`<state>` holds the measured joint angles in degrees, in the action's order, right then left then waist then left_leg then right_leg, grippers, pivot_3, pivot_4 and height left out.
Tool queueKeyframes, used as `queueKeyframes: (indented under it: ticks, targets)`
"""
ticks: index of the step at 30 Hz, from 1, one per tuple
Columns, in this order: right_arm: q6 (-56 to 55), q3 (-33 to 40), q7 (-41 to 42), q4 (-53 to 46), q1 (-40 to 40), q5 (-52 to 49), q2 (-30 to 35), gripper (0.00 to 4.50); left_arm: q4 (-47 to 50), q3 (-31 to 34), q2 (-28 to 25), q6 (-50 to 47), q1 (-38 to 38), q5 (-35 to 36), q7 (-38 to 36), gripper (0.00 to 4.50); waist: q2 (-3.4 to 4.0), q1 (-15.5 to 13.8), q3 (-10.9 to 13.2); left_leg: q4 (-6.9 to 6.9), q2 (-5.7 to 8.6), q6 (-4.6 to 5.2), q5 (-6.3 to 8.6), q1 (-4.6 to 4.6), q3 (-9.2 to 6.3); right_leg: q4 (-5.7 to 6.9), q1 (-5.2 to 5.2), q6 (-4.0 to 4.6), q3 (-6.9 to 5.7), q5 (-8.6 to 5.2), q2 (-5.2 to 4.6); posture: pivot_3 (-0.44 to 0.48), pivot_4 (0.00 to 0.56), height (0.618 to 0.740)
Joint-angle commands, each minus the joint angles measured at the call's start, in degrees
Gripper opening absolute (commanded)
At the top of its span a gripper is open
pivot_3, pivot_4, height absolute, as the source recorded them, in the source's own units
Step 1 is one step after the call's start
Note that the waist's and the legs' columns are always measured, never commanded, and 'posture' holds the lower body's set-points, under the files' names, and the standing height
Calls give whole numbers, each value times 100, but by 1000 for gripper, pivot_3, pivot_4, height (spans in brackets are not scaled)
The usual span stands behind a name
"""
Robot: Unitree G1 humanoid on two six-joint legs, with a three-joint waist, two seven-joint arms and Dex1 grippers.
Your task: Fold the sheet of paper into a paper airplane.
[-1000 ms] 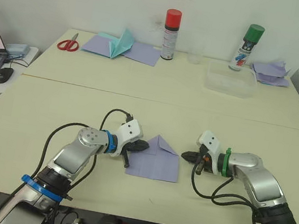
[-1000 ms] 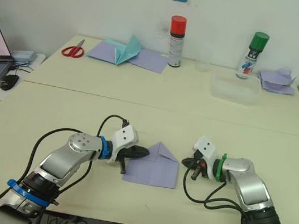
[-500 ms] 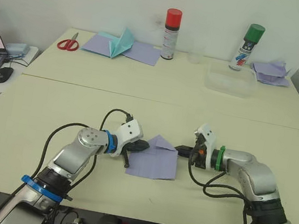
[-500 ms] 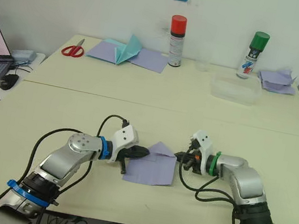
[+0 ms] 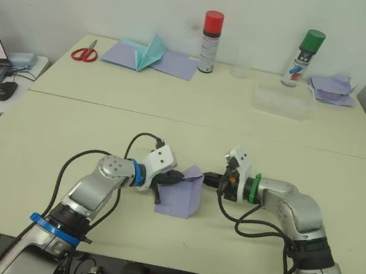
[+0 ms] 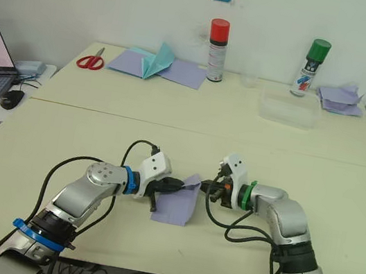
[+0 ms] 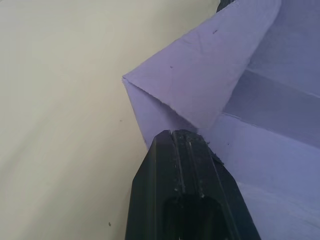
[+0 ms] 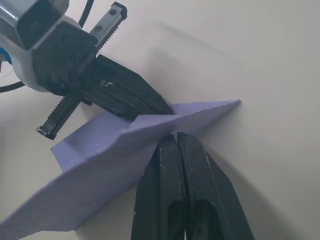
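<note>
Sheet of paper (image 5: 183,192) lies on the near table (image 5: 40,148) between both grippers, its right half lifted and folded over toward the left; left gripper (image 5: 176,177) fingers closed, tips pressing the sheet's left edge; right gripper (image 5: 207,178) fingers closed, tips against the raised flap's edge.

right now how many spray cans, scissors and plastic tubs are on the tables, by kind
spray cans: 2, red-capped can and green-capped can
scissors: 1, red-handled scissors
plastic tubs: 1, clear tub
total: 4
</note>
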<state>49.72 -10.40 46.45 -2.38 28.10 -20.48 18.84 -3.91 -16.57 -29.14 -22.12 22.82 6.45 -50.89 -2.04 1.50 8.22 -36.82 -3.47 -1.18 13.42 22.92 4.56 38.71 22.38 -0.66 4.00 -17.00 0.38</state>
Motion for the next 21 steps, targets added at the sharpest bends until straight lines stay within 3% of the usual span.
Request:
queueKeyframes:
  ticks: [1, 21]
  targets:
    - [-127, 17, -53, -13, 189, -71, -97, 0, -247, -190, -23, -138, -76, -214, -28, 30, 0, 0, 0, 0, 0, 0, 0, 0, -1, 0, 0, 0, -1, 0, 0, 0, 150, 740]
    - [-404, -43, -230, 361, 289, 98, -245, 0, -297, -252, 253, 382, 207, -77, -571, 30, -2, 4, 7, 15, 0, -1, 1, 25, 3, -8, 29, 8, 0, 4, 1, 0, 150, 740]
